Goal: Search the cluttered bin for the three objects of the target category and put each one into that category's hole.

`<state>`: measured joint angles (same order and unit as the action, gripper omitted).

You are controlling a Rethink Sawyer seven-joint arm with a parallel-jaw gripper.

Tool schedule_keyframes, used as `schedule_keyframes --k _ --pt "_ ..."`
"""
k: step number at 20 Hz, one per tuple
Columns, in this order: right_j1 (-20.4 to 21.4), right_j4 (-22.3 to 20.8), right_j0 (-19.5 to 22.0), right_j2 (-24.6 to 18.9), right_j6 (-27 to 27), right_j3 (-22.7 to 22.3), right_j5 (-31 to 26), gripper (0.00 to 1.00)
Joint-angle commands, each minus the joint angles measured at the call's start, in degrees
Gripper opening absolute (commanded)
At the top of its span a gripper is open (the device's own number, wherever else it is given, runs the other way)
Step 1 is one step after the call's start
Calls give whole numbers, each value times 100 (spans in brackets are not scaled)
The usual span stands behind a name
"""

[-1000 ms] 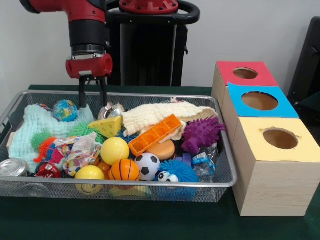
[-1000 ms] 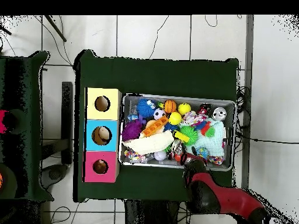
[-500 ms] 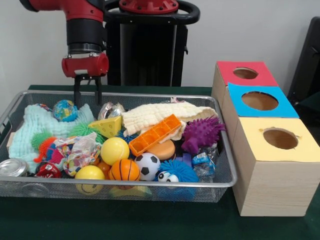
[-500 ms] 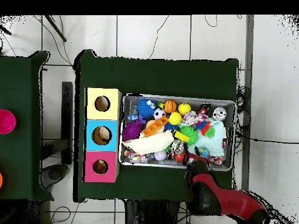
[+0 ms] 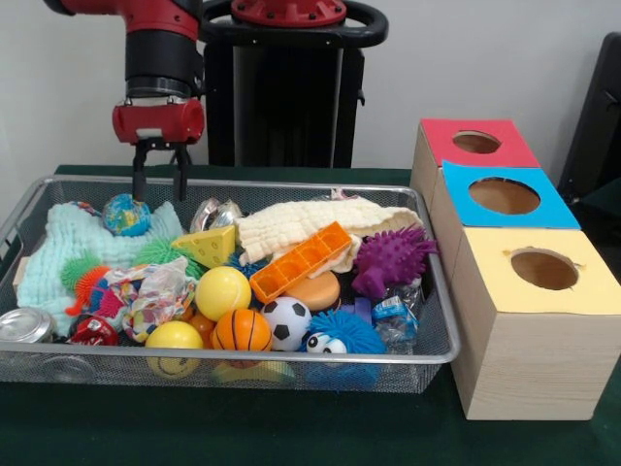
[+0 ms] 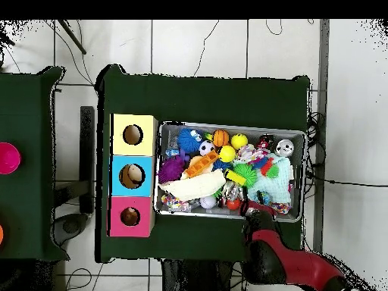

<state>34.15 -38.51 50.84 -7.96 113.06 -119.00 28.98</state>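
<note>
Wire-mesh bin [image 5: 427, 351] holds spiky, smooth, knitted toys; tool [image 5: 155, 184] empty.

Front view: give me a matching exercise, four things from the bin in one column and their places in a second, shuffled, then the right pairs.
Things:
1. cheese wedge toy
2. soccer ball
3. purple spiky toy
4. silver can

Places:
A. picture's left front corner of the wire bin
B. beside the basketball, on its picture-right
C. toward the bin's far side, just below and right of the open gripper
D. at the bin's end nearest the boxes

Pairs: 1-C, 2-B, 3-D, 4-A
</note>
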Motion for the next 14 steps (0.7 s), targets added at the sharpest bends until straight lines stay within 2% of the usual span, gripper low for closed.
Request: schedule_keyframes --k 1,8,14 --pt "-337 -250 81 75 467 760 419 100" --pt "-489 -576 359 -12 537 867 440 100" --pt "-865 -734 521 -20 502 1091 558 100"
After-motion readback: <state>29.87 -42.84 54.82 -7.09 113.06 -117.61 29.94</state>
